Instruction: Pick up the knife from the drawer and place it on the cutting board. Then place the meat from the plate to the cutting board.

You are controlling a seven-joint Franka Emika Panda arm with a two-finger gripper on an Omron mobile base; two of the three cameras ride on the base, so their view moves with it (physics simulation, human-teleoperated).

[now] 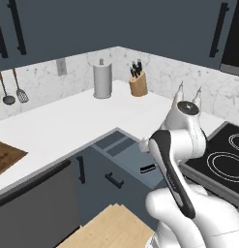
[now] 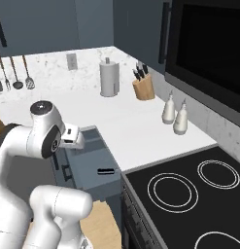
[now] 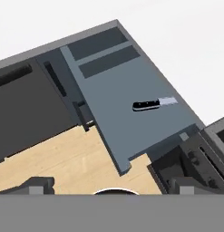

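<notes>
The wide dark blue-grey drawer (image 3: 131,113) is pulled out from under the white table (image 1: 63,123). Inside it lies the kitchen knife with a black handle and pale silvery blade (image 3: 154,103), flat on the drawer floor and touching nothing else. In the hand view the knife sits a little toward 3 o'clock from the middle, its blade pointing toward 3 o'clock. Two long grey divider slots are at the 12 o'clock end of the drawer, well apart from the knife.

The robot's jaws are spread wide and hold nothing. They hang above the drawer and do not touch the knife.

The brown wooden cutting board (image 1: 6,156) lies on the table at 9 o'clock in the left base view, well apart from the drawer.
</notes>
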